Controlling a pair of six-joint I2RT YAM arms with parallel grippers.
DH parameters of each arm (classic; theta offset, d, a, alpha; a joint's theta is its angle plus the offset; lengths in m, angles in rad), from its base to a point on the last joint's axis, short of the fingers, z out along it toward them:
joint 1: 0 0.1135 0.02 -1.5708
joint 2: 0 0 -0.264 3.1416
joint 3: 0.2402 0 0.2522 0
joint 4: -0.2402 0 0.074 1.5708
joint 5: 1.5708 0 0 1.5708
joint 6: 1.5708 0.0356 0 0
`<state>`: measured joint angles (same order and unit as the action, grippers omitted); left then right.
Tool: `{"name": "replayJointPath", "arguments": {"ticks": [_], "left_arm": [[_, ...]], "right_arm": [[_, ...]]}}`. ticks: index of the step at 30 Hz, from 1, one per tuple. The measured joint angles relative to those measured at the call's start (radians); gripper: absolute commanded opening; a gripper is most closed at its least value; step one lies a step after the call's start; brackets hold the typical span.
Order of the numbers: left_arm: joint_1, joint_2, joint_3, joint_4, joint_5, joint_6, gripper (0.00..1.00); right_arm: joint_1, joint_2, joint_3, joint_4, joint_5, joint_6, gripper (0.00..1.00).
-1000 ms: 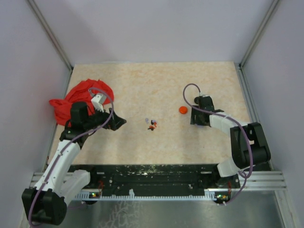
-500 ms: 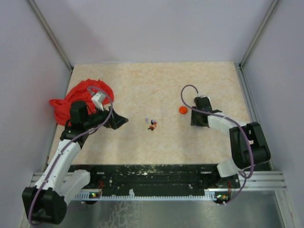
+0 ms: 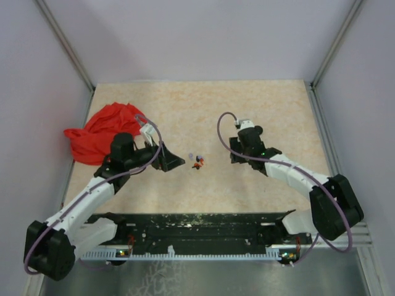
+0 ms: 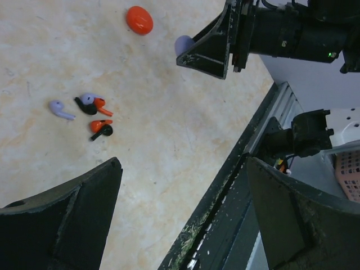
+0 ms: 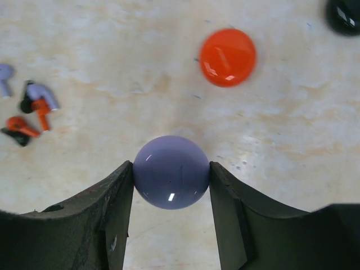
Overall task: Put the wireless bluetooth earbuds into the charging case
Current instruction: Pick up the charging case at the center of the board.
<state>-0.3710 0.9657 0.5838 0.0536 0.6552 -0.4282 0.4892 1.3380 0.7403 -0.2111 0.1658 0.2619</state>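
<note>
The earbuds (image 3: 197, 163) lie in a small cluster mid-table: reddish-orange and black bits (image 4: 100, 128) with lavender ones (image 4: 61, 109) beside them. They also show in the right wrist view (image 5: 25, 128) at the left edge. My right gripper (image 5: 171, 171) is shut on a round lavender case (image 5: 171, 169) and holds it just right of the cluster; in the top view the right gripper (image 3: 234, 156) covers it. My left gripper (image 4: 183, 166) is open and empty, left of the earbuds, and also shows in the top view (image 3: 174, 164).
A round orange disc (image 5: 228, 56) lies just beyond the lavender case, with a round black disc (image 5: 343, 14) farther off. A red cloth (image 3: 99, 129) is bunched at the table's left side. The black front rail (image 4: 225, 208) runs along the near edge.
My right arm has swung left toward the earbuds, now covering the orange disc in the top view. My left arm has reached right toward the earbuds.
</note>
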Motion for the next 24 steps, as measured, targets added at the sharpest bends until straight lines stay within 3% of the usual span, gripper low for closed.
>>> {"name": "replayJointPath", "arguments": {"ticks": [13,24], "left_arm": [[-0.05,0.175,-0.029,0.336,-0.022,-0.225,0.89],[-0.051,0.239,-0.03,0.463,0.04,-0.335,0.77]], "right_arm": [[0.286,-0.106,-0.047,0.267,-0.018,-0.096,0.46],[0.407,-0.163,-0.101,0.457,-0.057,-0.203,0.46]]}}
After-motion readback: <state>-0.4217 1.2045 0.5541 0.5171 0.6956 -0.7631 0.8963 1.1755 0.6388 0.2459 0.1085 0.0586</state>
